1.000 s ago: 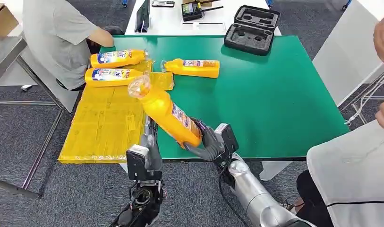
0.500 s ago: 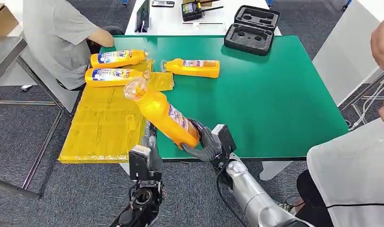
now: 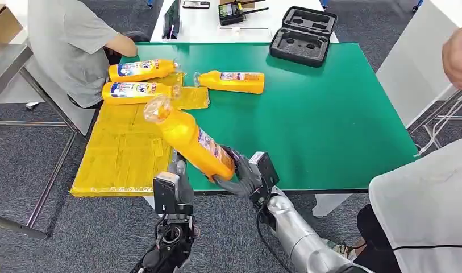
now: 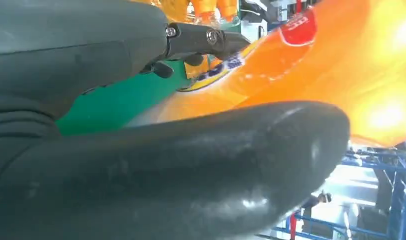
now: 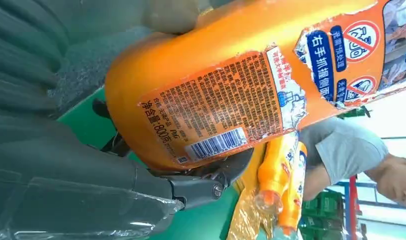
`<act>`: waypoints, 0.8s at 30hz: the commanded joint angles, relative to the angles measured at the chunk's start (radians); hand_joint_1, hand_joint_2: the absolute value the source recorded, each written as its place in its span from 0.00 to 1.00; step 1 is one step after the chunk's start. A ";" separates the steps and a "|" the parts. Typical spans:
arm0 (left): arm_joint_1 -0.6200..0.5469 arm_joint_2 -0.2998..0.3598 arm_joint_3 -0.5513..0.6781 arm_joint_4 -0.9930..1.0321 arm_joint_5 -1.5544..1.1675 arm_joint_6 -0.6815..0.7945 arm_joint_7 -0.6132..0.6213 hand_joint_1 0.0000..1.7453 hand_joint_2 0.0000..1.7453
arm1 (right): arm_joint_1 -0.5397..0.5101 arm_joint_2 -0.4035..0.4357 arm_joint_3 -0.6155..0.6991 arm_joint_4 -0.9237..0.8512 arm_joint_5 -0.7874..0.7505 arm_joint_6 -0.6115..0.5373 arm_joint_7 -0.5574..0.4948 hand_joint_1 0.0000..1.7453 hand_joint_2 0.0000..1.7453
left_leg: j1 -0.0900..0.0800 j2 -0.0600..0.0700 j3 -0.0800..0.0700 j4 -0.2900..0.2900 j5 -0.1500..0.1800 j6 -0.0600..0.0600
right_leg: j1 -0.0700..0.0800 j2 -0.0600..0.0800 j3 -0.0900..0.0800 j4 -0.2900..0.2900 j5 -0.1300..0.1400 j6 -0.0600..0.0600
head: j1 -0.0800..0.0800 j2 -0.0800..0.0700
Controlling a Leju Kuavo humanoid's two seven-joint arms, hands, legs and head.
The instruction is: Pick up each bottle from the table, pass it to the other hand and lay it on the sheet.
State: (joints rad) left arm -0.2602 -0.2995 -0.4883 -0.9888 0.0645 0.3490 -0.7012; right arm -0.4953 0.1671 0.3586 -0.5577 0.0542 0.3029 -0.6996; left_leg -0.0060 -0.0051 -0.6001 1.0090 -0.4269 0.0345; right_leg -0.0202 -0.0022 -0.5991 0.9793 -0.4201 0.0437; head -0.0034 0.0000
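Grey and dark, the left hand (image 3: 177, 170) stands just beside the orange plastic bottle (image 3: 186, 138); whether its fingers touch or grip it I cannot tell. The right hand (image 3: 240, 175) clasps that bottle's base, neck tilted up leftward over the yellow sheet (image 3: 123, 149).

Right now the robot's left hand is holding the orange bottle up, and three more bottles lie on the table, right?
Not quite: the head view shows the right hand holding the orange bottle up, not the left hand. Three more bottles do lie on the table.
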 commanded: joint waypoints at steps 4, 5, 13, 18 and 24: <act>-0.026 -0.042 0.076 0.050 0.026 -0.084 0.003 0.00 0.00 | -0.058 0.001 0.033 0.098 -0.015 0.009 0.001 1.00 1.00 | 0.002 0.001 0.004 0.001 -0.002 -0.002 | 0.002 0.001 0.004 0.000 -0.002 -0.002 | 0.000 0.000; -0.028 -0.043 0.080 0.053 0.033 -0.095 0.003 0.00 0.00 | -0.056 0.002 0.034 0.098 -0.016 0.011 0.001 1.00 1.00 | 0.001 0.001 0.002 0.001 -0.001 -0.002 | 0.001 0.000 0.002 0.000 -0.001 -0.002 | 0.000 0.000; -0.034 -0.050 0.105 0.069 0.080 -0.181 0.003 0.00 0.00 | -0.040 -0.004 0.028 0.079 -0.027 0.013 0.001 1.00 1.00 | 0.001 0.000 0.002 0.000 -0.001 -0.001 | 0.001 0.000 0.002 0.000 -0.001 -0.001 | 0.000 0.000; -0.014 -0.049 0.099 0.056 0.042 -0.169 0.003 0.00 0.00 | -0.054 -0.006 0.035 0.076 -0.016 0.012 0.001 1.00 1.00 | 0.001 0.000 0.002 0.000 -0.001 -0.001 | 0.001 0.000 0.003 0.000 -0.001 -0.002 | 0.000 0.000; -0.018 -0.050 0.077 0.064 0.052 -0.174 0.003 0.00 0.00 | -0.051 0.005 0.027 0.082 -0.025 0.015 0.001 1.00 1.00 | 0.001 0.000 0.002 0.001 -0.001 -0.002 | 0.001 0.000 0.003 0.000 -0.001 -0.002 | 0.000 0.000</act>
State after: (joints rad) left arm -0.2656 -0.3136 -0.4166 -0.9762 0.1148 0.1770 -0.7012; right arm -0.5044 0.1705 0.3700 -0.5241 0.0397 0.3155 -0.6996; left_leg -0.0060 -0.0050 -0.6001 1.0090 -0.4269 0.0345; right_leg -0.0202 -0.0022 -0.5991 0.9793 -0.4201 0.0437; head -0.0034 0.0000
